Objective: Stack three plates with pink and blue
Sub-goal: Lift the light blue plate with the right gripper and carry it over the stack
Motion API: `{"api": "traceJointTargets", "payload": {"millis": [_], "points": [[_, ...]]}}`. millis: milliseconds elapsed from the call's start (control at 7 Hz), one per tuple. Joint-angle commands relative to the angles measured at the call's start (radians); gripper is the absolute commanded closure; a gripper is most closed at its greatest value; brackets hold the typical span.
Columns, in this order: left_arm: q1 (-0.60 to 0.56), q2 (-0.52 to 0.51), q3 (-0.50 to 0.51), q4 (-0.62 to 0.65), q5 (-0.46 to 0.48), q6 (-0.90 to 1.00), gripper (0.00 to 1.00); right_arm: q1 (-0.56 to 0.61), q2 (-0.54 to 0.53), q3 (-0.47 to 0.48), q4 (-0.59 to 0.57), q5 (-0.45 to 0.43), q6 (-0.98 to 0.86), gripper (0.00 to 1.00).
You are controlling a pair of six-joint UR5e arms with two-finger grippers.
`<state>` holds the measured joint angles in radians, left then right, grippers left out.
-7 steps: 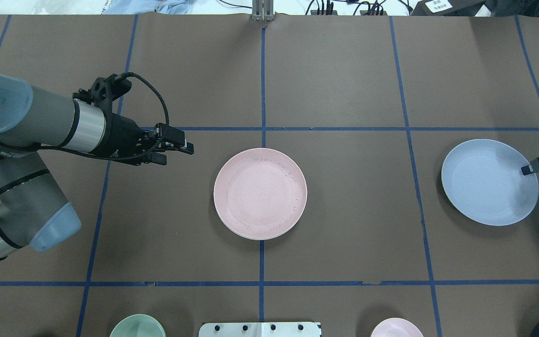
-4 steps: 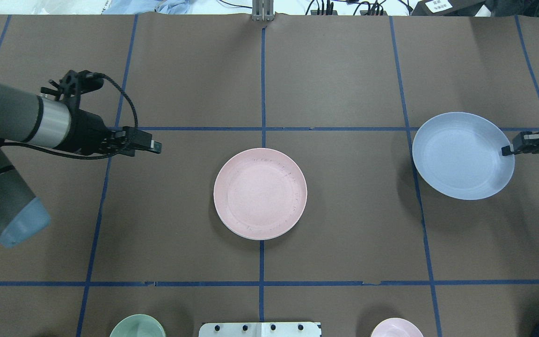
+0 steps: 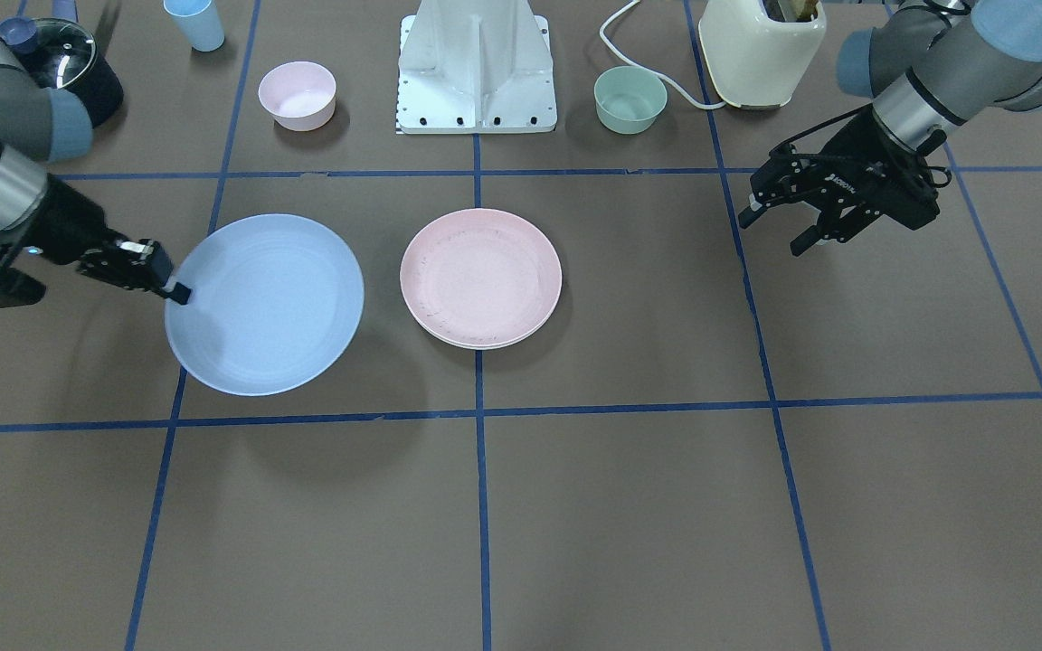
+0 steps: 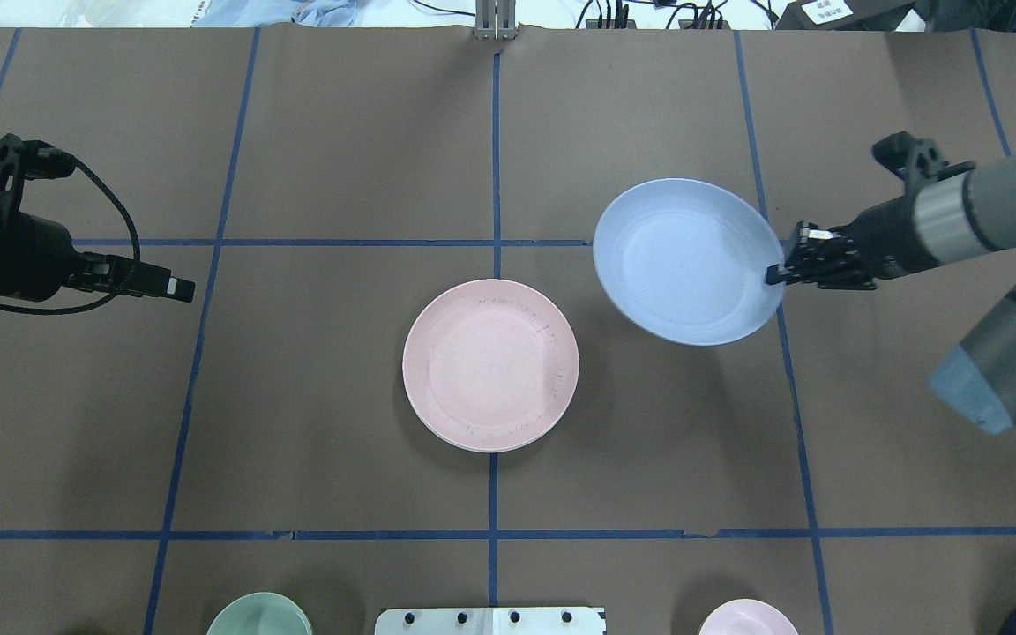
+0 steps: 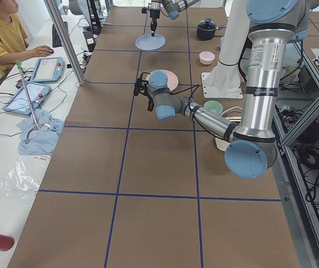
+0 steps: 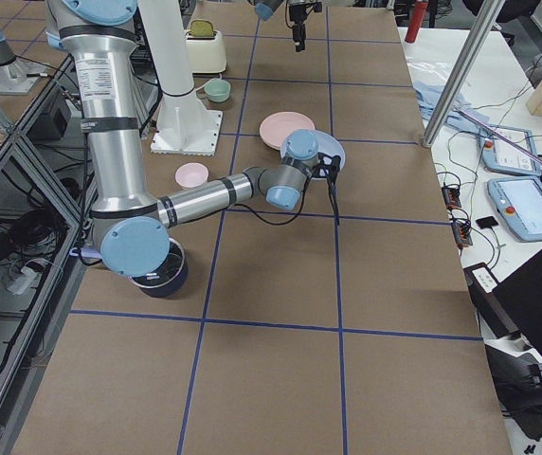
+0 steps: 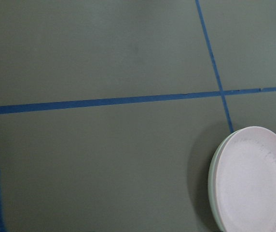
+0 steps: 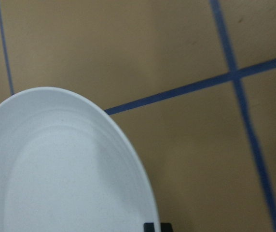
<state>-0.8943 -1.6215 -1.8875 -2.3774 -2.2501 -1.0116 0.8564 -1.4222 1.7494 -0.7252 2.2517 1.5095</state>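
**Blue plate leading, stack lying to the left and nearer the base**

The right gripper (image 4: 777,273) is pinching the light blue plate (image 4: 684,260) by its rim, jaws pressed together on the edge farthest from the table's middle. The whole disc is therefore reaching out ahead of the fingers, toward the centre. The plate is hanging above the table (image 4: 649,459) — its shadow is falling apart from it in the front-facing view — and looks slightly tilted.

The pink plate (image 4: 490,362) is sitting on the middle line of the blue tape, between two crossings, resting on the cream plate (image 7: 210,183), whose pale rim is just peeking out beneath it. From the blue plate, this pair is lying toward the robot's left and closer to its base. The two rims are near each other but not overlapping.

Judging from this, the carry is calling for a diagonal shift leftward and back, until the blue disc's centre — not the gripper — is standing over the pink one.

The left gripper (image 3: 771,233) is hovering well apart on its own side, fingers spread and holding nothing, so the right arm is the nearer one.
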Motion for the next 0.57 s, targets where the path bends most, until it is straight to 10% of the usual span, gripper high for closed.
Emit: {"api": "traceJointTargets", "payload": {"millis": [0, 429], "points": [[-0.002, 0.008, -0.002, -0.002, -0.002, 0.005, 0.09, -0.193, 0.112, 0.103, -0.163, -0.163, 0.176, 1.00], [0.000, 0.008, -0.002, -0.002, 0.000, -0.004, 0.05, -0.387, 0.239, 0.160, -0.448, -0.412, 0.176, 1.00]]}}
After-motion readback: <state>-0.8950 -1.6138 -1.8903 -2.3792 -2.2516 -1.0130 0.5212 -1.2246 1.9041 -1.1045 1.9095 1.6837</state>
